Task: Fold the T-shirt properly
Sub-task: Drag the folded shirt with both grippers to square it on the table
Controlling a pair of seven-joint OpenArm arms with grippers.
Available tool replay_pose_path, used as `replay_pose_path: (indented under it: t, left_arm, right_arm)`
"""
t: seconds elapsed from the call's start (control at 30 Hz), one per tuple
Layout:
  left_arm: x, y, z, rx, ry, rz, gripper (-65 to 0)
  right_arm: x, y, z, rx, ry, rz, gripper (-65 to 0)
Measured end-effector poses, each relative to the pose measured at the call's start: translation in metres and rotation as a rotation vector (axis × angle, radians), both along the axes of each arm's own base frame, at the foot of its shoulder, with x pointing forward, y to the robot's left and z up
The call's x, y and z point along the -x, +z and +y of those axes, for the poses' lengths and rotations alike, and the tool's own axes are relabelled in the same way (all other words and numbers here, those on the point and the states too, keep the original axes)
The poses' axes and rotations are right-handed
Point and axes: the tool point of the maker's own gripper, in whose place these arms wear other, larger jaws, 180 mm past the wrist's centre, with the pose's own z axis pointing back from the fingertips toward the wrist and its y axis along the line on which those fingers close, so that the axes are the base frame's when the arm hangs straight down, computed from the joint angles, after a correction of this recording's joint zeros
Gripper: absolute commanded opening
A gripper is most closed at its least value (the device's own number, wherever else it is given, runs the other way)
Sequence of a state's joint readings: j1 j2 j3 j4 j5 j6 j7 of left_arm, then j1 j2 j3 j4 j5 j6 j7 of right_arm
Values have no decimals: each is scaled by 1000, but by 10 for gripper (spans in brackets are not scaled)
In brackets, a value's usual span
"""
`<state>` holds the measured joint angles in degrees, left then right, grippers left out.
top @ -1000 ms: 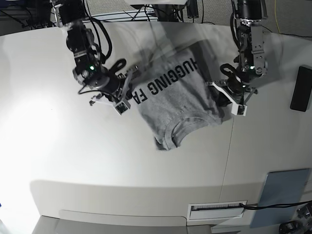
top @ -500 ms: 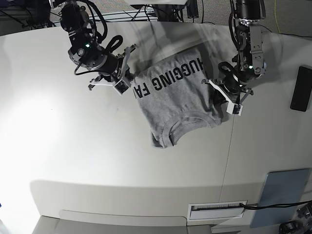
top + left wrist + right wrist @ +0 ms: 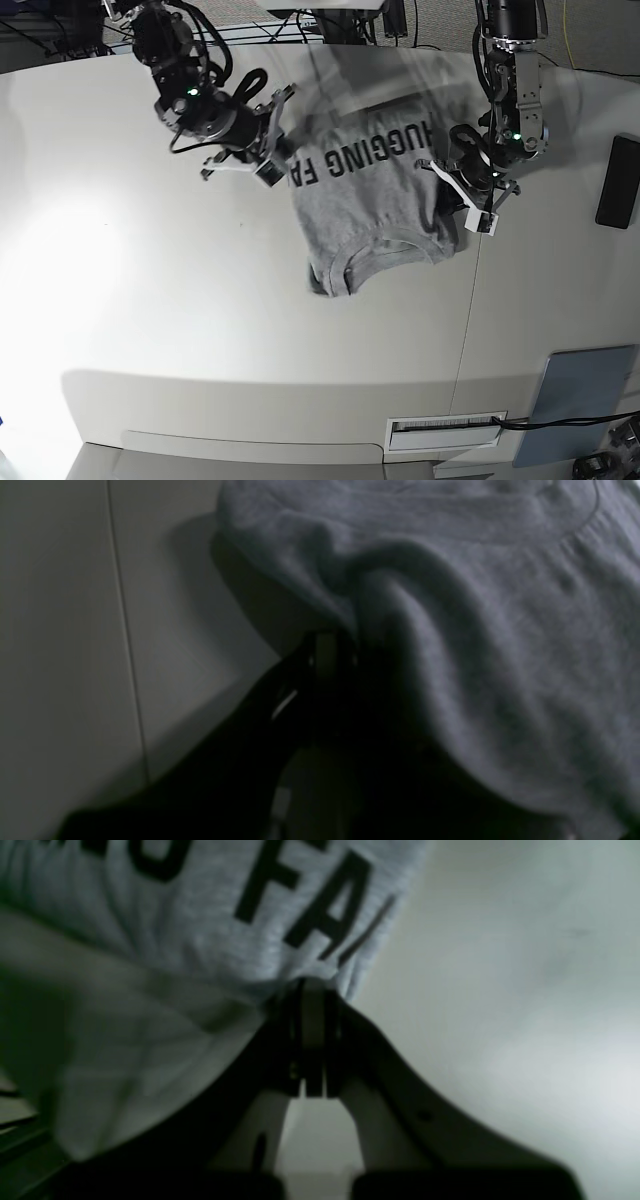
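The heather-grey T-shirt (image 3: 370,205) hangs between my two grippers with its black lettering facing up. Its crew-neck end (image 3: 345,270) rests on the white table (image 3: 150,300). In the base view my right gripper (image 3: 278,168) is shut on the shirt's left edge, beside the letters "FA" (image 3: 310,905). The right wrist view shows its closed fingers (image 3: 312,990) pinching the cloth (image 3: 150,925). My left gripper (image 3: 447,195) is shut on the shirt's right edge. In the dark left wrist view its tip (image 3: 327,645) is buried in a fold of grey fabric (image 3: 475,630).
A black flat object (image 3: 617,182) lies at the table's right edge. A grey-blue panel (image 3: 580,392) sits at the lower right, next to a labelled slot (image 3: 445,431). A table seam (image 3: 468,340) runs down from the shirt. Cables (image 3: 300,25) crowd the back edge.
My right gripper has risen and moved toward the back and toward the shirt's middle, carrying its edge along. The left gripper shifted slightly back. The neck end slid a little toward the back.
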<state>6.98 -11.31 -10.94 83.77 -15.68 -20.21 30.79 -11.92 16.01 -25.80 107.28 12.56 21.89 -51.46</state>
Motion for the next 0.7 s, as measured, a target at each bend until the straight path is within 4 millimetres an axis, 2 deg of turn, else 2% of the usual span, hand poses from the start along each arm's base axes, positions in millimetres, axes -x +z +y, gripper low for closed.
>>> replay_pose_path:
  t: [0.17, 0.3, 0.4, 0.53, 0.7]
  left_arm:
    - [0, 0, 0, 0, 0, 0, -650]
    - [1, 0, 4, -18, -27, 1, -650]
    - [3, 4, 20, -71, -52, 6, -650]
    - [13, 13, 54, -225, -71, 40, -650]
    - [20, 44, 51, -243, -71, -30, -650]
  right_arm:
    - [21, -4, 25, -19, 86, 31, -650]
    - [15, -7, 17, 21, 31, 14, -650]
    - [5, 2, 7, 48, -5, -31, -650]
    - [-7, 29, -14, 51, -77, -108, -650]
    - [-10, 50, -71, 109, -273, -142, -650]
